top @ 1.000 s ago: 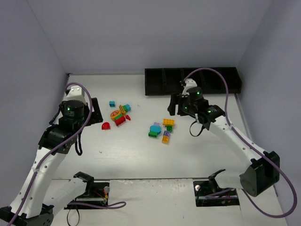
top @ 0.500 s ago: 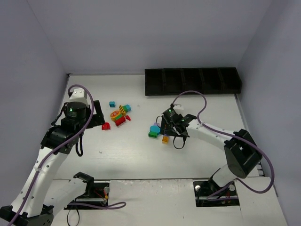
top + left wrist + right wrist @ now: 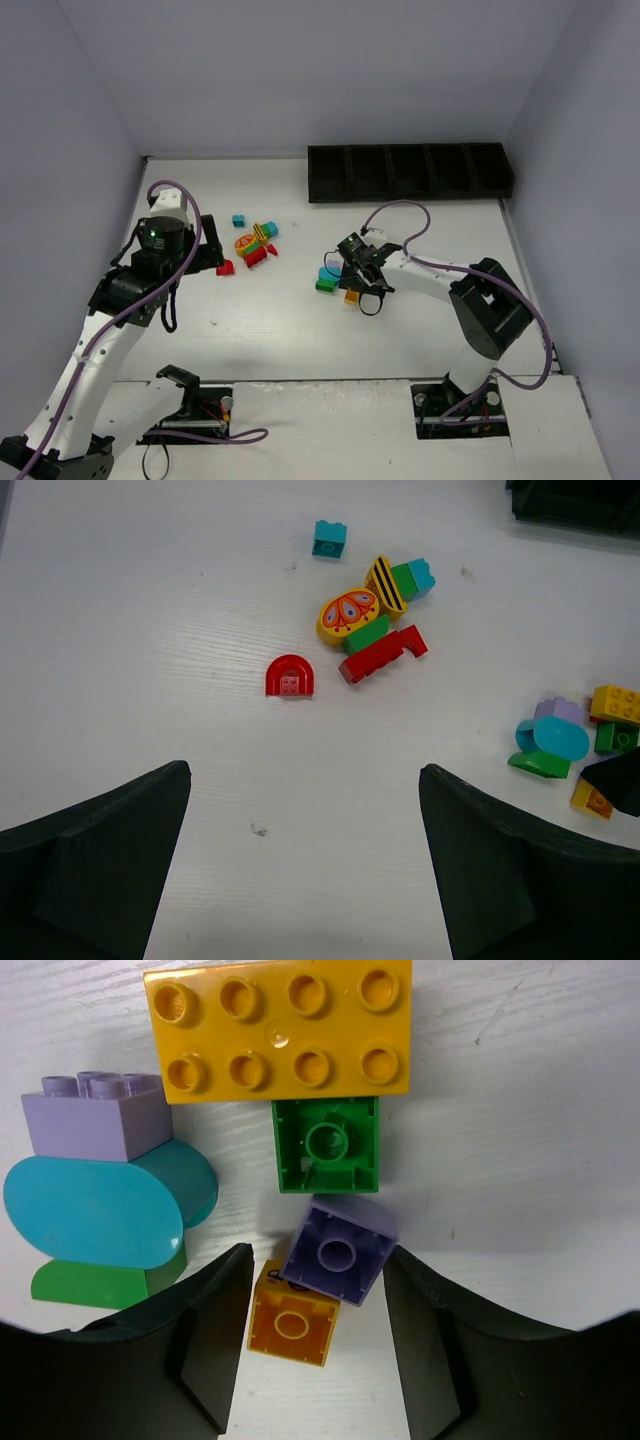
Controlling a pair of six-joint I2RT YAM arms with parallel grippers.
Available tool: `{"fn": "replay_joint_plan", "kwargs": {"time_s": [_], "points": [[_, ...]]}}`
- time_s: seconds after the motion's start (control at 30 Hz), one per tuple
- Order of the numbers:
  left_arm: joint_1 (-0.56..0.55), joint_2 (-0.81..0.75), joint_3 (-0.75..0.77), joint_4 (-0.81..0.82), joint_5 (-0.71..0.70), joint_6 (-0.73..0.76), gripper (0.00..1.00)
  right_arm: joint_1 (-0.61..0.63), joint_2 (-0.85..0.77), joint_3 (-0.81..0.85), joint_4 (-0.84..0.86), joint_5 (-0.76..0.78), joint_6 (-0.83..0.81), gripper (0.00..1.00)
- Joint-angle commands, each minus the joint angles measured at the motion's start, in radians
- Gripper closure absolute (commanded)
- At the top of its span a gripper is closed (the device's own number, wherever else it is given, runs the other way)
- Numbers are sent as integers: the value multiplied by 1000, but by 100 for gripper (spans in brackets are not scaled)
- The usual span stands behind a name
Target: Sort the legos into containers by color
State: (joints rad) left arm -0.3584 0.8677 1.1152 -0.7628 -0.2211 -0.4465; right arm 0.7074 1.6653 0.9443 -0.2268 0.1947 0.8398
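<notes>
The right jaws stood partly open astride the tilted lilac brick (image 3: 338, 1250) and orange brick (image 3: 292, 1327), low centre of the wrist view, clamping neither. Both looked light, rigid and slick, so pinching the lilac's flat sides seemed safest. The left jaws gaped empty. The black tray (image 3: 410, 195) sat upper right.

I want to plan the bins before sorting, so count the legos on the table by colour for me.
Red: 3
Yellow-orange: 4
Green: 4
Teal: 3
Lilac: 2
Total: 16
</notes>
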Motion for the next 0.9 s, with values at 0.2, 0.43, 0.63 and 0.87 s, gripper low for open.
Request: {"fn": "replay_joint_plan", "kwargs": {"time_s": [0.2, 0.43, 0.63, 0.87], "points": [[-2, 1, 5, 28, -3, 20, 10, 1, 40, 62, 26, 58, 38, 56], [-2, 11, -2, 42, 0, 22, 10, 1, -25, 51, 11, 104, 15, 86], [-1, 28, 5, 57, 12, 25, 10, 1, -151, 213, -2, 160, -191, 100], [-1, 31, -5, 65, 49, 19, 10, -63, -46, 501, 173, 77, -585, 100]]}}
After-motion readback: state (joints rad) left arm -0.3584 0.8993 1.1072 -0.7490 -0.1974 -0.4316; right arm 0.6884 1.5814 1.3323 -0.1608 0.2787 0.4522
